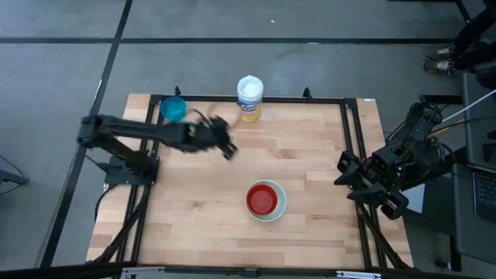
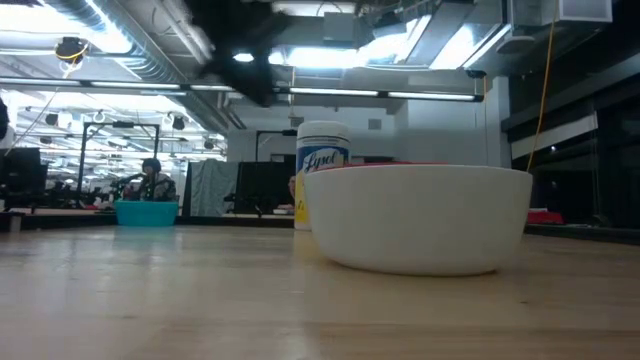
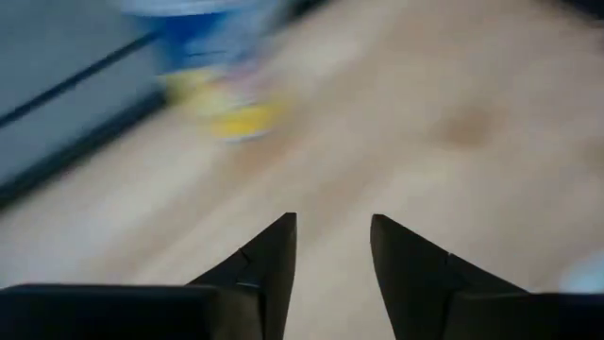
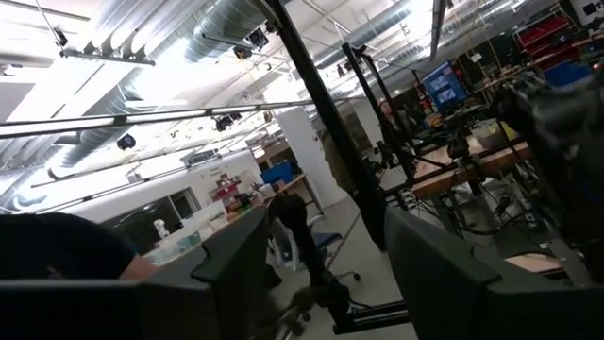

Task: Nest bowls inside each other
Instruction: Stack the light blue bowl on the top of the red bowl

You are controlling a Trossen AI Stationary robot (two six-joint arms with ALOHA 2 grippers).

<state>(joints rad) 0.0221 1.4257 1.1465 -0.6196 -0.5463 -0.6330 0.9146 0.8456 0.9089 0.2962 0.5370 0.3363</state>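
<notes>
A white bowl (image 1: 280,206) stands near the table's middle with a red bowl (image 1: 262,200) nested inside it. In the low view only the red bowl's rim (image 2: 400,165) shows above the white bowl (image 2: 425,215). A teal bowl (image 1: 173,109) sits upright on the wood at the far left corner and also shows in the low view (image 2: 147,212). My left gripper (image 1: 226,149) hovers above the table between the teal bowl and the white bowl; it is open (image 3: 332,227) with nothing between its fingers. My right gripper (image 4: 326,227) is open above the table's right edge, pointing into the room.
A white-and-yellow canister (image 1: 249,98) stands upright at the far edge, just beyond my left gripper, and shows blurred in the left wrist view (image 3: 222,76). A black frame (image 1: 353,139) borders the table. Bare wood lies to the near left of the white bowl.
</notes>
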